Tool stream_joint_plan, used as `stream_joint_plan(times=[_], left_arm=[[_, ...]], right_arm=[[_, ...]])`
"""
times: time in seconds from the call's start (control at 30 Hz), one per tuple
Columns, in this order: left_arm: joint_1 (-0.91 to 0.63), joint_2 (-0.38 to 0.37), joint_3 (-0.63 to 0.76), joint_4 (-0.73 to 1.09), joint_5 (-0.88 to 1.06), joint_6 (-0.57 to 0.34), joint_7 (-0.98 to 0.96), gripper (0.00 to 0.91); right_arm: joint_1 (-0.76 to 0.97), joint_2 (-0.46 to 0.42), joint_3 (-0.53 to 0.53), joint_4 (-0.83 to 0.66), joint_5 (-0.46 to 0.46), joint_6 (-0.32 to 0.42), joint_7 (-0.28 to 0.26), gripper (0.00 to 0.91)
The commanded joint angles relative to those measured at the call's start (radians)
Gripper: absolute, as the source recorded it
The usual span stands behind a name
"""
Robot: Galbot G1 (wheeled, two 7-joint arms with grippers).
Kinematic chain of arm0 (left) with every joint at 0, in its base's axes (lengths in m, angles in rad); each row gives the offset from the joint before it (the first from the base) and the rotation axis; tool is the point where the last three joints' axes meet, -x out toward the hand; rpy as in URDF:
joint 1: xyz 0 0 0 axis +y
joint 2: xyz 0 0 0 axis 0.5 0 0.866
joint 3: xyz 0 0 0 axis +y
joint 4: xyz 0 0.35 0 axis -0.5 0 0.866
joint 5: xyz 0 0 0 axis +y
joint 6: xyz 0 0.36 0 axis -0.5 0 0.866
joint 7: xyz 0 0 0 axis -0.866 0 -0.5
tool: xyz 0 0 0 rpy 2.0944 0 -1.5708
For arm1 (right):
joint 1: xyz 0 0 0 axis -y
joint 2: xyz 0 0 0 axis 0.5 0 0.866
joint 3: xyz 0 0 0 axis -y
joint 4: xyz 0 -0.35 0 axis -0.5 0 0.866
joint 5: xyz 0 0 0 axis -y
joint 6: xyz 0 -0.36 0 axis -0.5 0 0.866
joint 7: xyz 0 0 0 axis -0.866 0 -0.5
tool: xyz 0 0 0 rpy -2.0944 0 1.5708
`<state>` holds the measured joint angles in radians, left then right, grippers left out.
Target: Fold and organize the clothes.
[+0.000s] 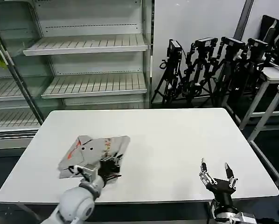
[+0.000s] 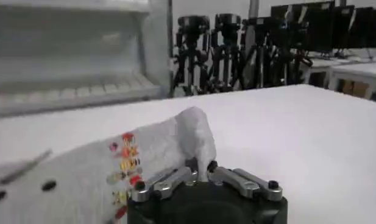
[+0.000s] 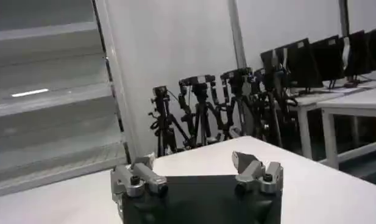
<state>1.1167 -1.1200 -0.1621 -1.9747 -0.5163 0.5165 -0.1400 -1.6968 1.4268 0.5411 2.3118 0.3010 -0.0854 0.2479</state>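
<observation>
Already the table (image 1: pixel 177 140), a broad white top, carries just one garment, and that garment is well on its way. The T-shirt (image 1: pixel 95 151) lies on the near-left part of the table as a compact grey bundle, its layers doubled over one another rather than spread flat, so most of the folding looks done. Its outline is still uneven, though: the far edge is ragged and one corner sticks up, so I judge that a last fold or some squaring-up remains, and then the tidying into place.

The left gripper (image 1: pixel 107 167) sits at the near edge of the bundle, its fingers (image 2: pixel 169 181) drawn close together on a raised flap of the fabric, which stands up just in front of them in the left wrist view. The right gripper (image 1: pixel 217 173) waits near the near-right edge of the table, well apart from the shirt, fingers spread wide and holding nothing.

The small cartoon print (image 2: pixel 125 167) shows on the folded side facing the left gripper.
</observation>
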Motion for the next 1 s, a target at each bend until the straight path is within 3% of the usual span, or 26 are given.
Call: stream_joint_plan(times=[0.03,0.1,0.13,0.17,0.33,0.57,0.8,0.9,0.97,1.0], left_arm=[[-0.176,-0.201,0.139,0.178,-0.167,0.019,-0.154,0.050],[-0.198,-0.221,0.162,0.192,-0.179,0.018,-0.172,0.081],[-0.202,-0.227,0.166,0.196,-0.182,0.018,-0.177,0.353],[-0.208,-0.233,0.171,0.200,-0.190,0.020,-0.180,0.907],[-0.228,-0.269,0.169,0.215,-0.271,-0.050,-0.153,0.907],[-0.144,-0.251,0.132,0.096,-0.475,-0.099,-0.051,0.907],[-0.013,-0.239,0.008,-0.064,-0.517,-0.162,-0.008,0.907],[0.099,-0.208,-0.123,-0.178,-0.259,-0.171,0.009,0.907],[0.236,-0.181,-0.205,-0.207,0.126,-0.301,0.045,0.907],[0.265,-0.177,-0.227,-0.217,0.174,-0.324,0.052,0.907]], right_arm=[[-0.002,0.003,0.000,-0.001,-0.006,-0.012,0.000,0.907],[-0.003,0.002,0.003,0.001,-0.005,-0.017,0.000,0.907],[-0.003,0.002,0.004,0.001,-0.004,-0.020,0.000,0.907],[-0.003,0.001,0.004,0.002,-0.004,-0.024,-0.001,0.907],[-0.004,-0.002,0.006,0.012,-0.005,-0.057,-0.012,0.907],[0.003,-0.006,-0.002,0.012,-0.058,-0.084,-0.030,0.907],[0.012,-0.007,-0.017,-0.004,-0.112,-0.046,-0.045,0.907],[0.017,-0.008,-0.016,-0.005,-0.181,-0.015,-0.046,0.907],[0.015,-0.004,-0.018,-0.006,-0.218,0.005,-0.042,0.907],[0.014,-0.002,-0.020,-0.006,-0.226,0.012,-0.042,0.907]])
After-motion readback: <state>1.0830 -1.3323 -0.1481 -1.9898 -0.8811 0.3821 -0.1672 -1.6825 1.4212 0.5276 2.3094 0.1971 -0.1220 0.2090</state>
